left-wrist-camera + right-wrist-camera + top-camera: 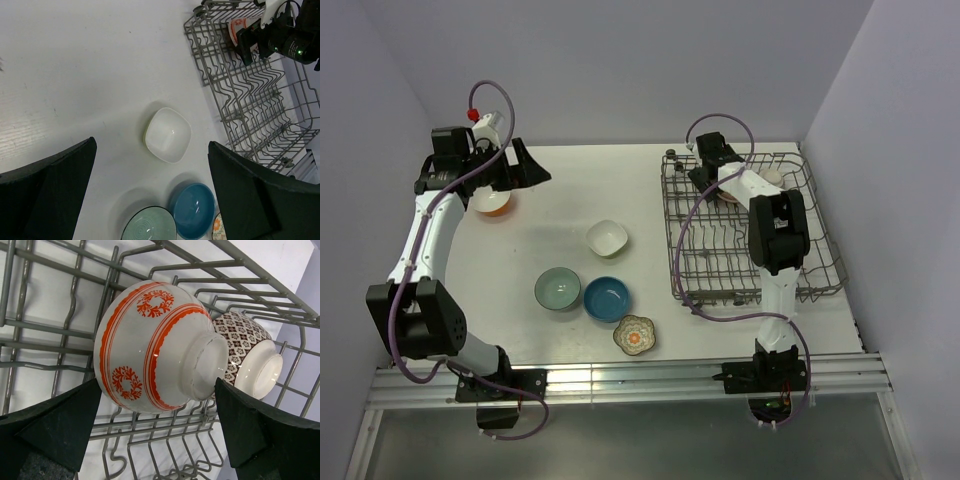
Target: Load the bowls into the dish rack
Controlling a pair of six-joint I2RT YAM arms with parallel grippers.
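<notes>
Gaping wide, the right claw (157, 405) flanks the orange bowl (145, 345) at 12 o'clock in the rack (250, 95), apparently untouched; left claw (151, 150) wide, empty.

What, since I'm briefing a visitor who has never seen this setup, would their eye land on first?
Most likely the orange-and-white bowl lying on its side in the wire dish rack at the right, framed by the open right pincer, with a dark-patterned bowl just beside it. Next, four loose ones clustered on the table: a white bowl, a pale teal bowl, a blue bowl and a flowery bowl.
</notes>
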